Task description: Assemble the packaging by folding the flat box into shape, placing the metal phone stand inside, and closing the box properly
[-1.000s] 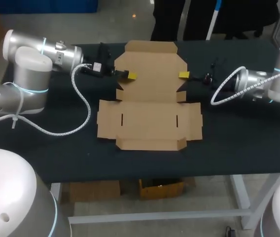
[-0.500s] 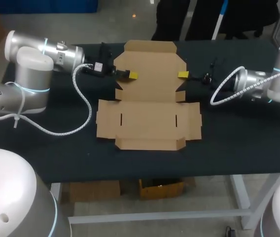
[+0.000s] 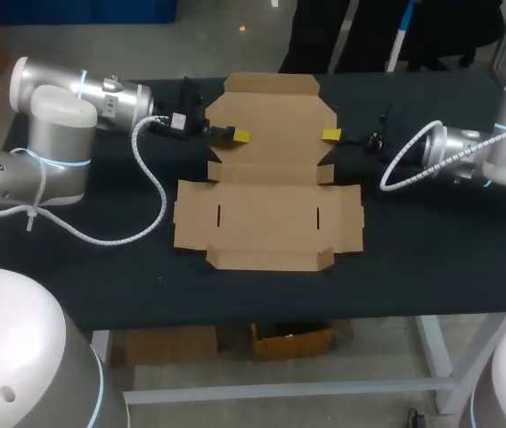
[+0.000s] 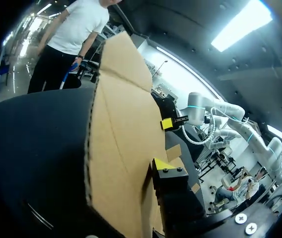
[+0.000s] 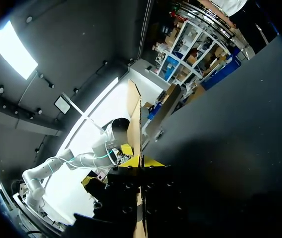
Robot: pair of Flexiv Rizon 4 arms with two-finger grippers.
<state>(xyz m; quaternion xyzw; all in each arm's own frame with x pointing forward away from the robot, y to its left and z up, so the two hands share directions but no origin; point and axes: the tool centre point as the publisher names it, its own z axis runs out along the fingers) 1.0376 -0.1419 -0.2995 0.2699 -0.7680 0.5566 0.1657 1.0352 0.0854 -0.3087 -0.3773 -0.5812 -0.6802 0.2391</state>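
Right in the middle of the head view, a brown flat box (image 3: 271, 209) lies opened out on the dark table (image 3: 84, 276). It is all spread out, with flaps sticking out at its sides and two little slits in its big lower part. Its upper part reaches to the top middle of the frame.

At the upper left of that view, the big grey left arm (image 3: 57, 134) comes in. A curly white cable (image 3: 150, 192) hangs from it down onto the table. The left gripper (image 3: 240, 136) is at the left edge of the upper part of the box. In the left wrist view the card (image 4: 121, 148) stands right beside this gripper and hides part of it. So I cannot tell if it is squeezing the card or loose.

At the upper right of the head view, the right arm (image 3: 502, 152) comes in. The right gripper (image 3: 332, 135) is at the right edge of the same upper part, straight across from the left one. In the right wrist view the thin edge of the card runs between its two yellow fingertips (image 5: 153, 161). One is on each side and both press on it, so this gripper is pinching the box
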